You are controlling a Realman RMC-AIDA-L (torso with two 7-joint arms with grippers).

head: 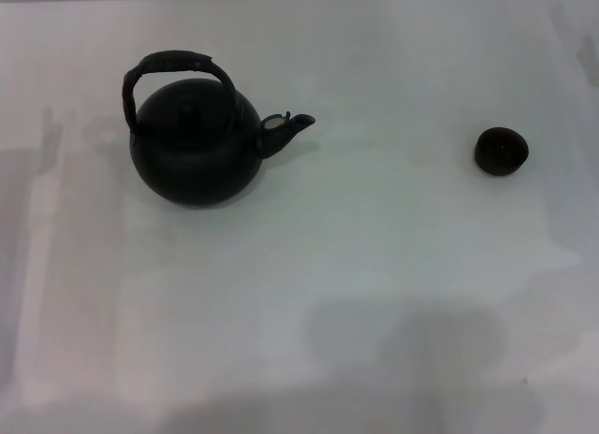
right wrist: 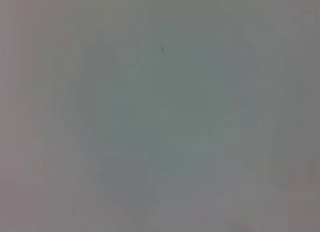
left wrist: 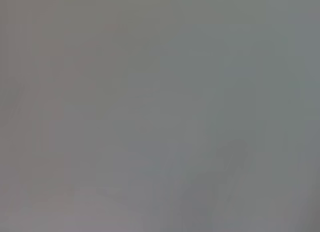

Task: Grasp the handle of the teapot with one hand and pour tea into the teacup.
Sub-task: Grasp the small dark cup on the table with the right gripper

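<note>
The white table (head: 309,294) fills the head view, and its far edge runs along the top. The big black teapot (head: 195,149) stands upright on the table's left half, nearer the far edge than the near one. Its curved handle (head: 173,67) loops up over the top, above the little lid knob (head: 188,108), and nothing touches it. The short spout (head: 285,130) points toward the right side. Way over by the right edge sits the tiny dark teacup (head: 501,151) — upright, open side up, well apart from the teapot. Neither pincer shows in any view, though both are open — both wrist views show only a plain pale surface.
</note>
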